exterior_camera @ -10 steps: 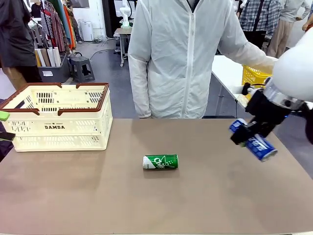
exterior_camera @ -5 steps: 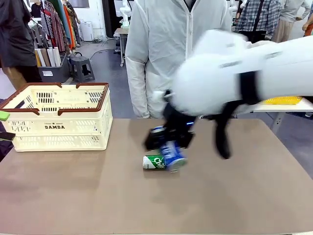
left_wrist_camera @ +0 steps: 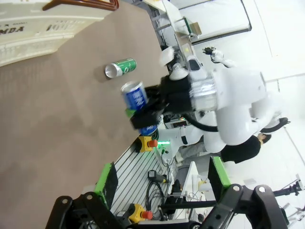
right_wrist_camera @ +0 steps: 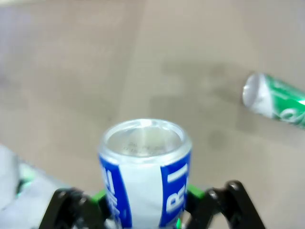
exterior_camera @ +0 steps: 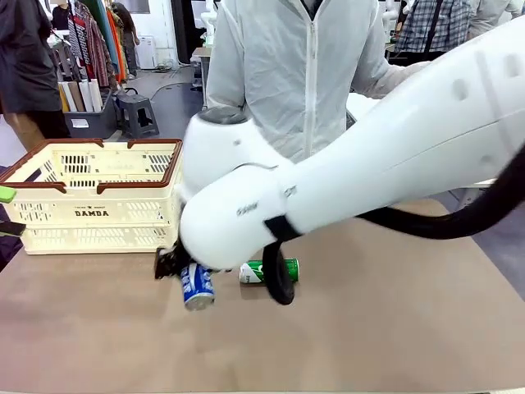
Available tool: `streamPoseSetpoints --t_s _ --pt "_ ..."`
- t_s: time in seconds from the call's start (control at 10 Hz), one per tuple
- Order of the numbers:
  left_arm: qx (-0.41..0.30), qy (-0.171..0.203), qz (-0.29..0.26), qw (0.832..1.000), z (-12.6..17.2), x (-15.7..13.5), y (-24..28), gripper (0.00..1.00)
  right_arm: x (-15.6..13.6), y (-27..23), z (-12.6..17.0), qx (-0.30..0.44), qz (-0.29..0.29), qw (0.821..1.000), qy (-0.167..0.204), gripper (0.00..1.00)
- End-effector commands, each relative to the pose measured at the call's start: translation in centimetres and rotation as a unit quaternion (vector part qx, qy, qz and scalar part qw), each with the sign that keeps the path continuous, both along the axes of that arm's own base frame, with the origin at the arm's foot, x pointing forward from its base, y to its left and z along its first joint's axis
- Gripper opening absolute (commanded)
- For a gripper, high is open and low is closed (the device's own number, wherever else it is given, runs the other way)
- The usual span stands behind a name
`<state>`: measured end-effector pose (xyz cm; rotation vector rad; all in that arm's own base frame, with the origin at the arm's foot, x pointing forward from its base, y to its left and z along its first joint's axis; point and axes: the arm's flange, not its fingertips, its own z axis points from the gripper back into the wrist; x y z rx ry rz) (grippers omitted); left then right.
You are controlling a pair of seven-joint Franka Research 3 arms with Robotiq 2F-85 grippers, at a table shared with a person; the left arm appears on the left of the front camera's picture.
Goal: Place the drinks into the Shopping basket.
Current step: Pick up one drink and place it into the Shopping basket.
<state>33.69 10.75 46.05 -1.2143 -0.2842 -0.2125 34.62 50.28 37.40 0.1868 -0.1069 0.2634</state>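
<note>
My right gripper (exterior_camera: 175,264) is shut on the blue can (exterior_camera: 197,286), which hangs tilted just above the table near the front right corner of the Shopping basket (exterior_camera: 98,215). In the right wrist view the blue can (right_wrist_camera: 145,167) stands between the fingers (right_wrist_camera: 71,206), silver top toward the camera. A green can (exterior_camera: 271,270) lies on its side mid-table, partly behind the arm's cable. My left gripper (left_wrist_camera: 162,183) is open and holds nothing, back from the table's left edge. From there I see the blue can (left_wrist_camera: 135,97), the green can (left_wrist_camera: 120,68) and the basket (left_wrist_camera: 28,26).
A person in a white coat (exterior_camera: 295,74) stands at the far side of the table. My right arm (exterior_camera: 369,164) stretches across the middle from the right. A bare stretch of brown table (exterior_camera: 369,328) lies in front and to the right.
My right arm has swept leftwards across the table with the blue can, from the right edge past the green can to beside the basket. The left gripper and green can have not moved.
</note>
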Motion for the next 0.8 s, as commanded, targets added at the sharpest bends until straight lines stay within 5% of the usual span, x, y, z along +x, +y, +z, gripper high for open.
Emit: streamPoseSetpoints --t_s 0.0,0.1,0.2,0.3,0.4,0.5,0.7 --pt "0.001 0.004 -0.003 1.000 0.3 -0.2 0.2 1.00 -0.9 3.6 -0.3 -0.018 0.037 0.999 0.022 0.00" --pt "0.001 0.004 -0.003 1.000 0.3 -0.2 0.2 1.00 -1.9 2.9 0.7 0.000 0.118 0.992 0.053 0.00" --pt "0.001 0.004 -0.003 1.000 0.3 -0.2 0.2 1.00 -1.3 1.8 -1.5 -0.011 0.018 1.000 0.015 0.00" --pt "0.001 0.004 -0.003 1.000 0.3 -0.2 0.2 1.00 -1.3 1.8 -1.5 -0.011 0.018 1.000 0.015 0.00" --pt "0.001 0.004 -0.003 1.000 0.3 -0.2 0.2 1.00 -2.7 3.3 -1.9 -0.010 0.060 0.998 0.033 0.00" --pt "0.001 0.004 -0.003 1.000 0.3 -0.2 0.2 1.00 -3.2 3.7 -3.0 -0.057 -0.022 0.995 0.076 0.00" --pt "0.001 0.004 -0.003 1.000 0.3 -0.2 0.2 1.00 -3.1 5.1 -5.0 -0.060 -0.083 0.992 0.076 0.00"
